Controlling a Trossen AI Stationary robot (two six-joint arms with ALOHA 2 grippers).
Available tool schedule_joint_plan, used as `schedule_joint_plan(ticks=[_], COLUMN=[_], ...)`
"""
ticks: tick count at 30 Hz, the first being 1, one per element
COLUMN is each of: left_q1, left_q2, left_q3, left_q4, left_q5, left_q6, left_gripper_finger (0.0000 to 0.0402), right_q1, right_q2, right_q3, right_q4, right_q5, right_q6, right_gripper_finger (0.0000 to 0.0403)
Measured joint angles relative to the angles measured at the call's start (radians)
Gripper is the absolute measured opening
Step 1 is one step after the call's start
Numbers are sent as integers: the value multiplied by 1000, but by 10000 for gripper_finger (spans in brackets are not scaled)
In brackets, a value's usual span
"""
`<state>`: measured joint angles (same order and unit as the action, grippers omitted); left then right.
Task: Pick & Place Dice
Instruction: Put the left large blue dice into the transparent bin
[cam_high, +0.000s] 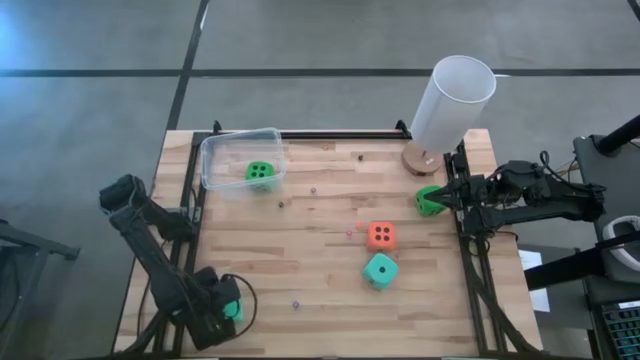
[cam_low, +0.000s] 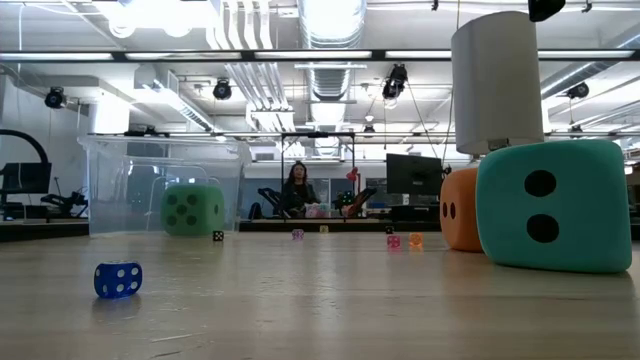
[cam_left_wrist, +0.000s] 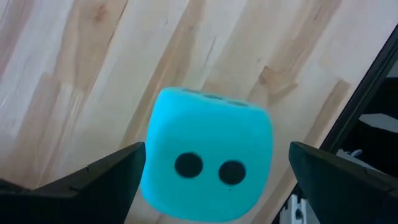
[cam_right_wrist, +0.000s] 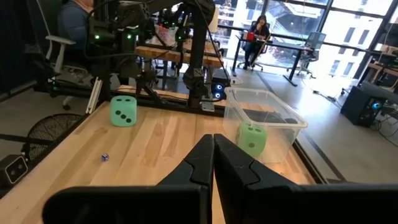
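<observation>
1. left gripper (cam_high: 226, 312): fingers spread wide on either side of a cyan die (cam_left_wrist: 208, 165), not clamped on it. it sits by the bench's (cam_high: 320, 300) left edge, near the corner away from the clear tub (cam_high: 215, 150).
2. right gripper (cam_right_wrist: 213, 139): fingers pressed together, holding nothing. it is at the bench's right edge, its tip high above a green die (cam_high: 427, 201), not touching it.
3. orange die (cam_high: 380, 235) and teal die (cam_high: 380, 270) lie near each other, right of the bench's middle.
4. another green die (cam_high: 260, 172) lies inside the tub at the far left corner.
5. a white cylinder (cam_high: 452, 100) stands at the far right corner.
</observation>
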<state>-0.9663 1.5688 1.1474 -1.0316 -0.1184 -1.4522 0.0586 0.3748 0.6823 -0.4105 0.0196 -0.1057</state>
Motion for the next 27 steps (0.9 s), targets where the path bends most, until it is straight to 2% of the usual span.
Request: schedule_joint_plan(ticks=[8, 27], left_q1=[62, 65], left_q2=[0, -1], left_q3=[3, -42], left_q4=[18, 40], left_q5=[119, 149], left_q6=[111, 224], left_gripper_finger=[400, 400], right_q1=[0, 0], right_q2=[0, 0], right_q3=[0, 0], right_q4=[0, 0], right_q5=[0, 0], right_q6=[-1, 0], right_gripper_finger=[8, 8])
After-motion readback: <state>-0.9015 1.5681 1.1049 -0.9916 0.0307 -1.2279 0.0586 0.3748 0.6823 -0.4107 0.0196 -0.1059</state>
